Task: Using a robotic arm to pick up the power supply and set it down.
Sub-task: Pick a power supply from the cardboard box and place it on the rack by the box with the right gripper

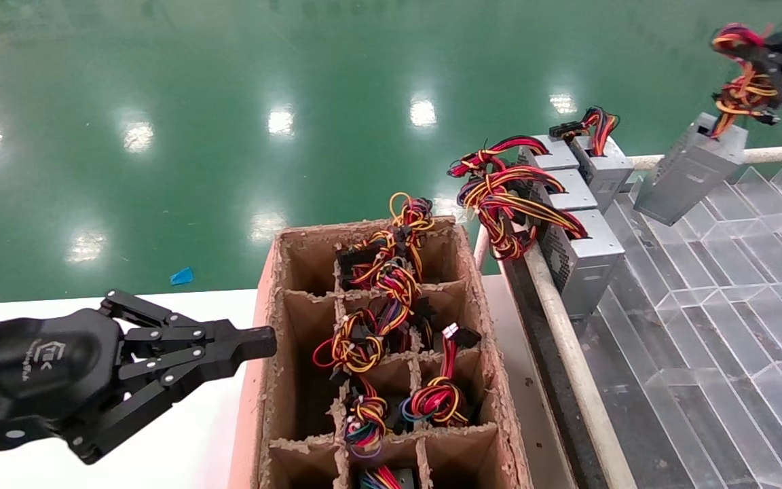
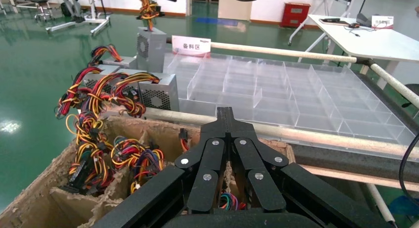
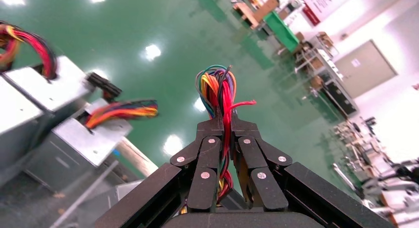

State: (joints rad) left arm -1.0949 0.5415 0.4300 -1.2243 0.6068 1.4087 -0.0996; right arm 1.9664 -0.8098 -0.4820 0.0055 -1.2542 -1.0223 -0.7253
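High at two o'clock, the right black linkage-finger gripper point(image 1: 764, 64) carries a small silver-grey metal power supply point(image 1: 691, 170) by its tied bundle of red, yellow and orange wires point(image 1: 740, 88), fingers pinched tight on the cables. The box dangles tilted beneath, over the far corner of the clear plastic divider tray point(image 1: 723, 292), just beside the pale rail point(image 1: 764, 155). Gripping the wires seems the practical choice: the casing is likely too broad for the claw. To its nine o'clock, a row of similar silver boxes point(image 1: 578, 224) stands on edge along the tray's side, cables spilling outward, apparently the set-down spot. The brown cardboard divider box point(image 1: 275, 353) at six o'clock holds more wire bundles in its cells. The left black gripper point(image 1: 255, 346) idles at eight o'clock over the white table point(image 1: 187, 435), fingertips together, holding nothing, pointing toward the carton.
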